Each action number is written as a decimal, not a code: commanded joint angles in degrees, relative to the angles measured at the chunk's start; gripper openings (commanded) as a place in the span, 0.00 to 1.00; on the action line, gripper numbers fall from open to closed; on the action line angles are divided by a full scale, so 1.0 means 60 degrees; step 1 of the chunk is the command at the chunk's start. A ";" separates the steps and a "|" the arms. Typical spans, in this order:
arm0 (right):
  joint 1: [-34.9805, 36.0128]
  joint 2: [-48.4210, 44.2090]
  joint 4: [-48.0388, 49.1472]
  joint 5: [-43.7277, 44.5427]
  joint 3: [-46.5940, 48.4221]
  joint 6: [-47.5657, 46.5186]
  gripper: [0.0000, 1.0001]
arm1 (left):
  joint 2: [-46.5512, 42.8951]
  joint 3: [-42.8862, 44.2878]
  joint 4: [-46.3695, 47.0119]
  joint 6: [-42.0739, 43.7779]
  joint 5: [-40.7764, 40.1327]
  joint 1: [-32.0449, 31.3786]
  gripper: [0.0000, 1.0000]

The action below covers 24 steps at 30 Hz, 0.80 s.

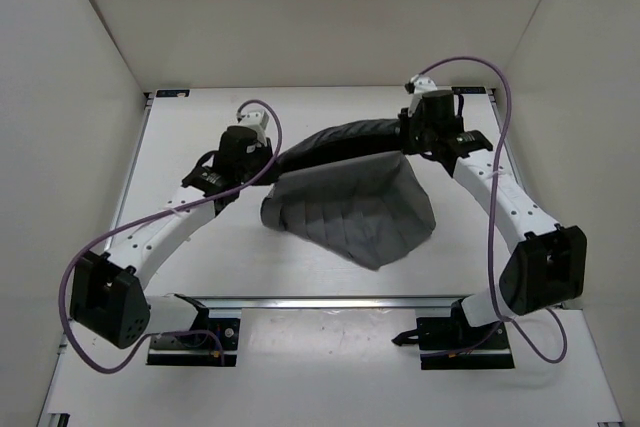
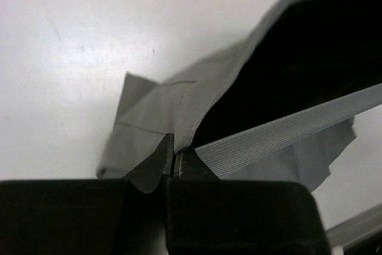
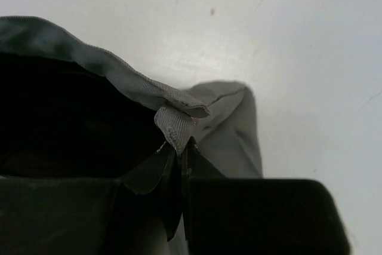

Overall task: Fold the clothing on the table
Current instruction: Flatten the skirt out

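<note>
The clothing (image 1: 350,209), a mid-grey pleated garment with a darker band, hangs between both grippers above the middle of the table (image 1: 200,267). Its band is stretched from left to right and the pleated part drapes down toward the near side. My left gripper (image 1: 268,169) is shut on the band's left end (image 2: 179,141). My right gripper (image 1: 408,137) is shut on the band's right end, where a small woven tab (image 3: 174,128) is pinched between the jaws. The dark inside of the clothing (image 3: 65,117) gapes open between the two grips.
White walls close in the table on the left, back and right. A metal rail (image 1: 330,300) runs across the near side, with the two arm bases (image 1: 190,337) (image 1: 465,339) on the near side of it. Purple cables loop off both arms.
</note>
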 commanded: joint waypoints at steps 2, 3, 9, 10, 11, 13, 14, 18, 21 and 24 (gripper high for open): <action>-0.0434 0.0142 -0.0813 -0.0040 -0.0727 0.0337 0.00 | 0.0561 -0.1026 -0.0914 0.0394 0.0128 0.0420 0.00; -0.0463 0.0345 -0.0930 -0.0188 -0.0408 0.0410 0.00 | 0.0968 -0.0736 -0.0899 0.0481 0.0259 0.0421 0.00; -0.0815 0.2743 -0.2306 0.0146 0.6050 -0.0231 0.00 | 0.3822 0.5138 -0.2080 0.1768 -0.0120 0.1180 0.00; -0.0757 0.3460 -0.2860 0.0438 0.7143 -0.0349 0.00 | 0.4539 0.6229 -0.2695 0.1945 -0.0353 0.1241 0.00; -0.0815 0.3453 -0.2575 0.0774 0.8416 -0.0365 0.00 | 0.5213 0.8531 -0.3397 0.2034 -0.0689 0.1285 0.00; -0.1194 0.2813 -0.1525 0.0399 0.8458 0.0219 0.00 | 0.5934 1.2030 -0.3959 0.2341 -0.1274 0.1212 0.00; -0.1370 0.2431 -0.0880 0.0252 0.8298 0.0467 0.00 | 0.5474 1.2534 -0.3250 0.2255 -0.1452 0.1198 0.00; -0.1621 0.1244 -0.0361 0.0043 0.7001 0.0003 0.00 | 0.3524 1.0407 -0.1531 0.2912 -0.2842 0.1213 0.00; -0.1620 -0.0424 0.0604 0.0557 0.4134 -0.0307 0.00 | 0.2046 0.8300 -0.1075 0.3281 -0.3212 0.1255 0.00; -0.1971 -0.1640 0.0636 0.0251 0.1700 0.0029 0.00 | 0.0481 0.5083 -0.0652 0.2944 -0.2977 0.1285 0.00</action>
